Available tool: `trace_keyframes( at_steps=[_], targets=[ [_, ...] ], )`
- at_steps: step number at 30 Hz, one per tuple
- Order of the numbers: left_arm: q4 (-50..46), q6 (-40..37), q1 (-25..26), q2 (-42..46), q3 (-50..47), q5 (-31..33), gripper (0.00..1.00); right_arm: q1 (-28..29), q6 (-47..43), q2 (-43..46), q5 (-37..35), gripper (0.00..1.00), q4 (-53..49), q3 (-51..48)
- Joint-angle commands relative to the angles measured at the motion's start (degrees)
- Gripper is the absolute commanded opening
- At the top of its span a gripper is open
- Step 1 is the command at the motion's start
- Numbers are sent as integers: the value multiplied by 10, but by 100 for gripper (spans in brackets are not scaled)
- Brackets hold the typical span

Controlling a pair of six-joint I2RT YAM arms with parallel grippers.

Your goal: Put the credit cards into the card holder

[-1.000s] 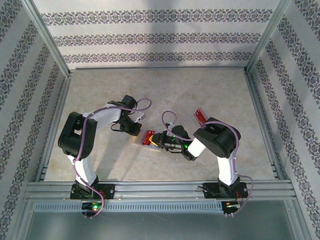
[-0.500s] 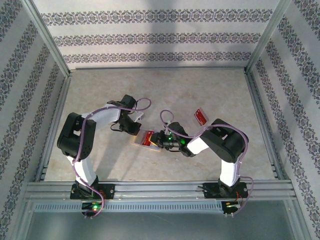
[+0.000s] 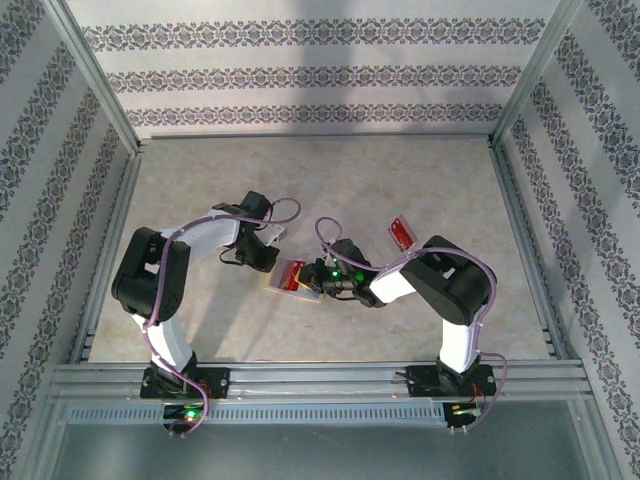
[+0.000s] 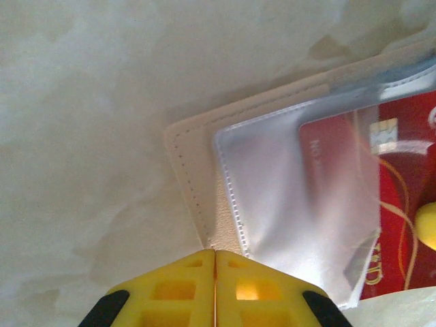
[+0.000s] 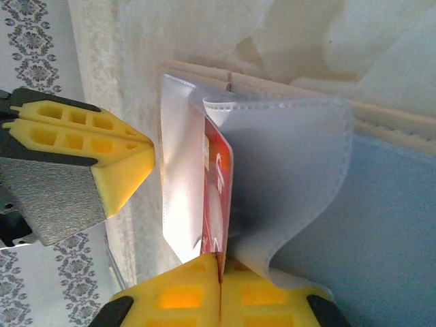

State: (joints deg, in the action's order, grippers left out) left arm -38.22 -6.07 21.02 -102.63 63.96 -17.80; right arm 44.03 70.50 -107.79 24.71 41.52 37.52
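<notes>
Left gripper [image 4: 215,262]: fingers pressed together with nothing between them, tips resting at the near edge of the card holder [image 4: 194,157], apparently pinning it to the table [image 3: 330,180].
Right gripper [image 5: 219,262]: fingers together, the near edge of a credit card [image 5: 216,184] running into their seam, so it looks pinched there.
Card holder: lies open on the table between the two grippers, tan side down, clear pocket [image 4: 272,197] facing up.
Credit card: partly inside the clear pocket, with its far corner under the plastic and the rest outside.
Second credit card [image 3: 402,232]: flat on the table, well apart from the holder, beside the right arm.
Risk, holder slides: the left fingers press only on one edge; a firm push from the right could likely shove the holder sideways or spin it out from under them.
Risk, pocket buckles: the pocket leaf already bows in the right wrist view; a tilted card may catch the stitched seam and fold the plastic instead of sliding in.
Risk, card slips: the pinch sits on a thin edge, so the card may twist or pop free under load.
Risk, collision: the two sets of fingertips are near each other over the holder.
</notes>
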Motion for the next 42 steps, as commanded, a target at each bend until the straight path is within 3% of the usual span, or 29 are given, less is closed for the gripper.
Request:
trace_keyframes(
  at_steps=[1, 27, 36, 42],
  targets=[
    [11, -11, 6, -11, -11, 14, 6, 3, -12, -29, -16, 7, -52, 3],
    [14, 0, 17, -16, -19, -16, 4, 18, -5, -71, -1, 9, -59, 52],
    [17, -2, 17, -6, -23, -7, 4, 13, -13, -21, -13, 22, -77, 23],
    [17, -3, 17, -7, -23, -4, 4, 12, -13, -18, -11, 24, -78, 19]
  ],
)
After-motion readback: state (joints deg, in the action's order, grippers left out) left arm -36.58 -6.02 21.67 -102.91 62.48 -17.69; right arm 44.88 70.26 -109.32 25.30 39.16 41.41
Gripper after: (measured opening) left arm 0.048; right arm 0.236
